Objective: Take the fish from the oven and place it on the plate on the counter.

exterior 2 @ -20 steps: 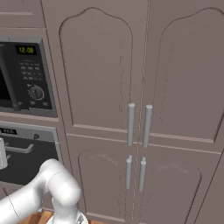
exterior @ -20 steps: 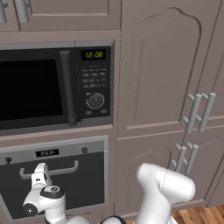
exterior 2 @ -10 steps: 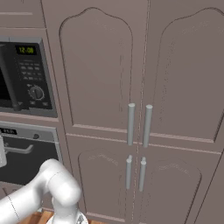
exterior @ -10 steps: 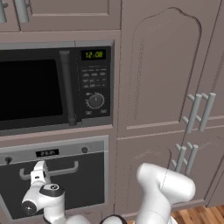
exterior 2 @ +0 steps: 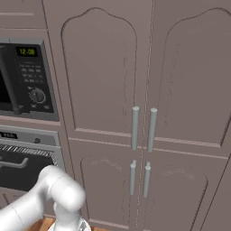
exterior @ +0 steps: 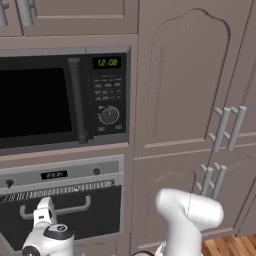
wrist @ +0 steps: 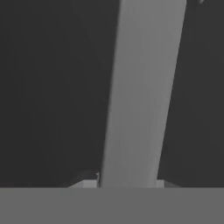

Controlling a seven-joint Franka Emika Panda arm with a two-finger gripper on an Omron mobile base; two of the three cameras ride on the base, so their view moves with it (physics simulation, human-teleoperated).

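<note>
gripper (exterior: 44, 209) — I read it clamped on the oven handle (wrist: 140, 92) | handle's long axis crosses the fingers | oven (exterior: 65, 200) door slightly open, directly ahead | fish presumably inside, hidden from me

A: What fills the close-up?
B: A pale grey oven handle (wrist: 142, 92), a bar running nearly top to bottom, leaning slightly.
A: And behind it?
B: The oven's dark glass door (wrist: 48, 87), on both sides.

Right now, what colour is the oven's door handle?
Silver-grey bar handle on the oven's dark glass door; clearest in the left base view.
</note>
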